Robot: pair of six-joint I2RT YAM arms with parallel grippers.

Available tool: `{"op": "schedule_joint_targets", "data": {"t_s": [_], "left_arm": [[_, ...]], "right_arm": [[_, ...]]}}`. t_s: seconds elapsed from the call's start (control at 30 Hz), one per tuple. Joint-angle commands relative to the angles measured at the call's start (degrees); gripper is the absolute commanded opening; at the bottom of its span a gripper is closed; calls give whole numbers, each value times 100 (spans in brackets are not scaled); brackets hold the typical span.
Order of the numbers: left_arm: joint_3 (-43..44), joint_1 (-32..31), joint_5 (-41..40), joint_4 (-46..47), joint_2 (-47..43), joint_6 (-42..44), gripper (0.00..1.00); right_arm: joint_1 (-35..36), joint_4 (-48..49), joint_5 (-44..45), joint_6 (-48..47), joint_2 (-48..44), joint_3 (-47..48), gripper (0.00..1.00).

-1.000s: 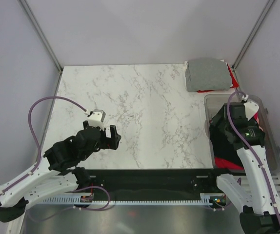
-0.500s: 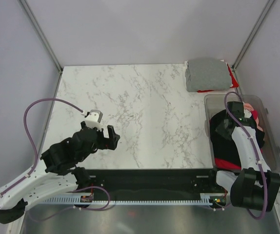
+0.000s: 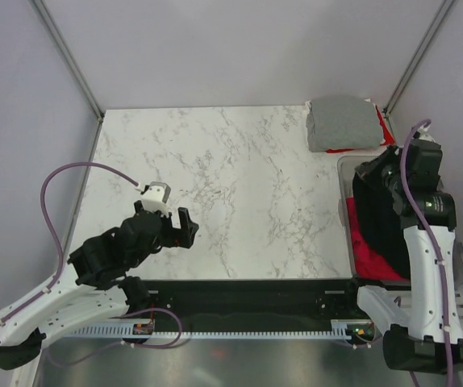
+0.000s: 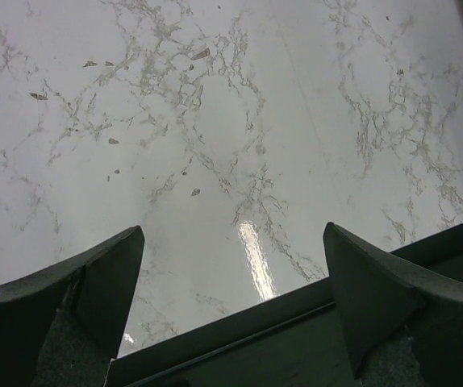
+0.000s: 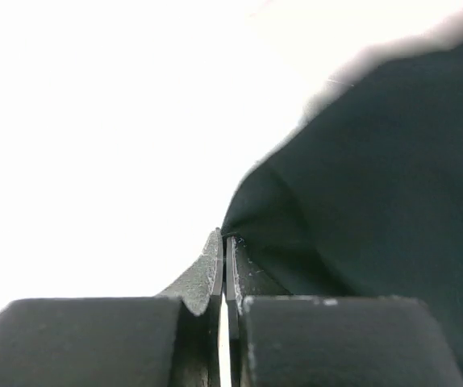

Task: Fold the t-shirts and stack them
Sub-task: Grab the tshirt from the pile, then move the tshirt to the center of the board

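Note:
My right gripper (image 3: 374, 172) is shut on a fold of the black t-shirt (image 3: 379, 222) and holds it up over the clear tub, the cloth hanging down from the fingers. In the right wrist view the gripper (image 5: 225, 246) has its jaws pressed together on the edge of the black t-shirt (image 5: 377, 201). A crimson t-shirt (image 3: 364, 251) lies under it in the tub. A folded grey t-shirt (image 3: 343, 122) rests at the back right on a red one (image 3: 385, 129). My left gripper (image 3: 180, 228) hangs open over the marble near the front edge, nothing between its fingers (image 4: 110, 266).
The clear plastic tub (image 3: 345, 171) stands along the table's right side. A black rail (image 4: 239, 339) runs along the table's near edge, just under the left gripper. Metal posts stand at the back corners.
The right gripper has shut on the black t-shirt and raised part of it, uncovering crimson cloth. The left arm has barely moved.

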Motion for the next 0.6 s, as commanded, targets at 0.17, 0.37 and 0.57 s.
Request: {"op": "schedule_joint_targets", "data": {"t_s": [0.17,0.37,0.57], "left_arm": [[-18,11,-294,149,-176,-70,99],[-44,11,-470,87,-474,-158,99],[-80,11,-505,-26,-686,-342,99]], "right_arm": [[1774,2898,-2898,1059,521,3493,0],[1766,3427,-2318,1172,602,3698,0],[1766,2384,-772,760,-22,570,0]]}}
